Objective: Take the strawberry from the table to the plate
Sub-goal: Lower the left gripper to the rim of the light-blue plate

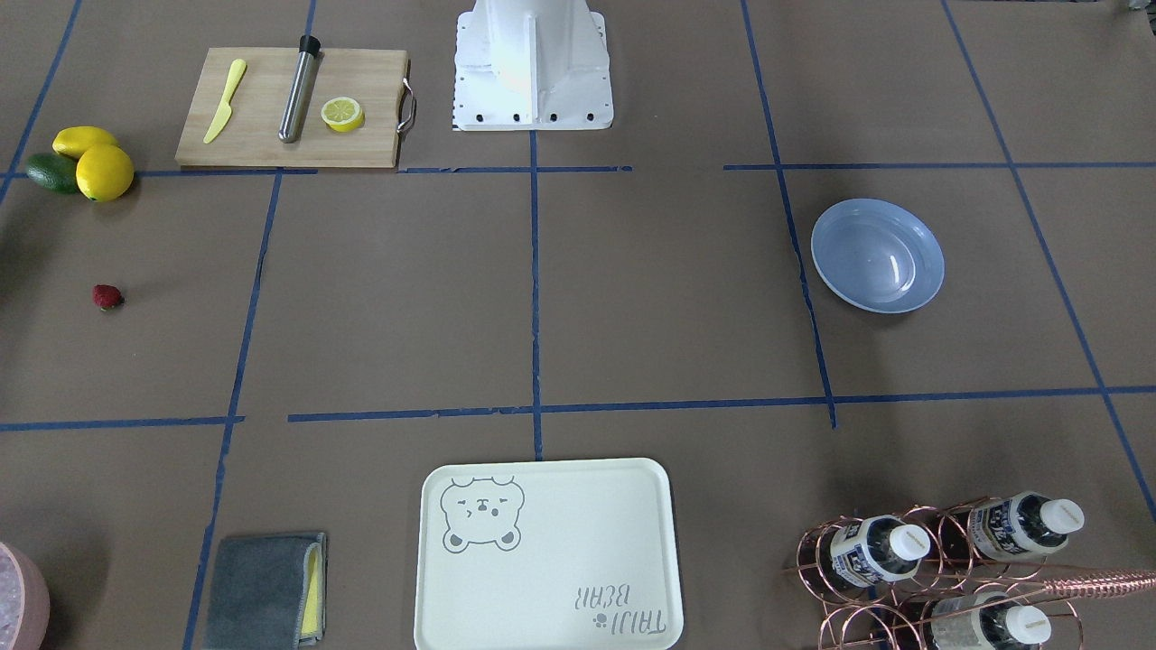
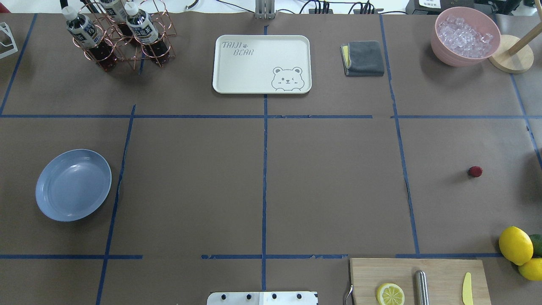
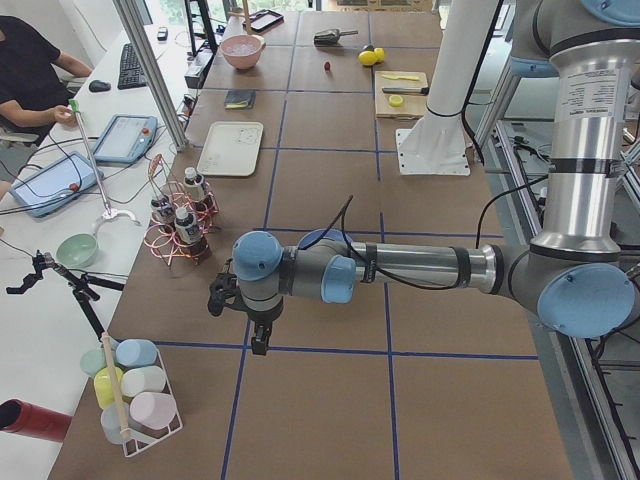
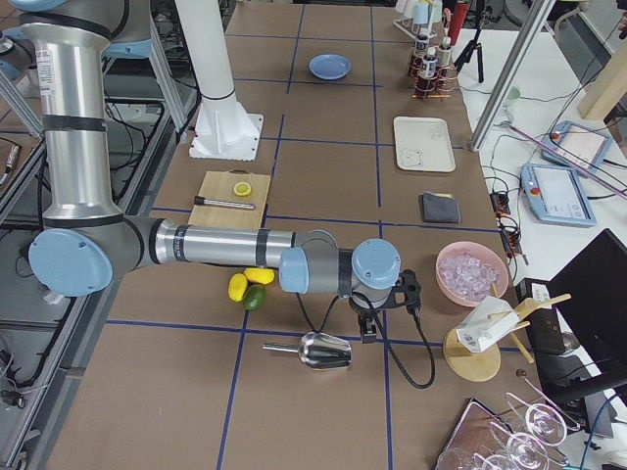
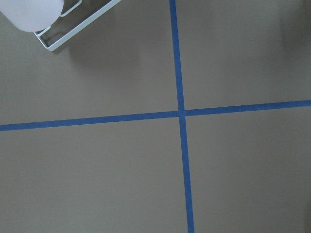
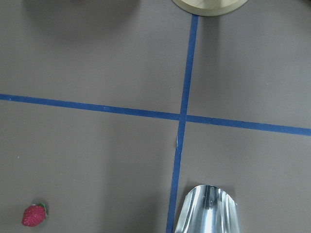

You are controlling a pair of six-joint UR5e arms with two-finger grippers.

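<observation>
Strawberry (image 1: 107,297) on table (image 1: 632,298); both arms stretched level, left tool (image 3: 259,346) and right tool (image 4: 366,334) downward, opening indiscernible.

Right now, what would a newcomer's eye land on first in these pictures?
A red strawberry lies alone on the blue-taped brown table, on the robot's right. The empty pale blue plate sits far across on its left. Yellow lemons cluster at the right edge, beside the cutting board.

furniture: long white desk (image 3: 22,345) | on desk: keyboard (image 3: 131,65), blue-edged tablet (image 3: 125,138) | at desk's far end: seated person (image 3: 25,60) in a dark top | just beside desk: slanted aluminium post (image 3: 150,75) | well apart from desk: bare metal framing (image 4: 39,392) with cables | light: even, soft shadows
</observation>
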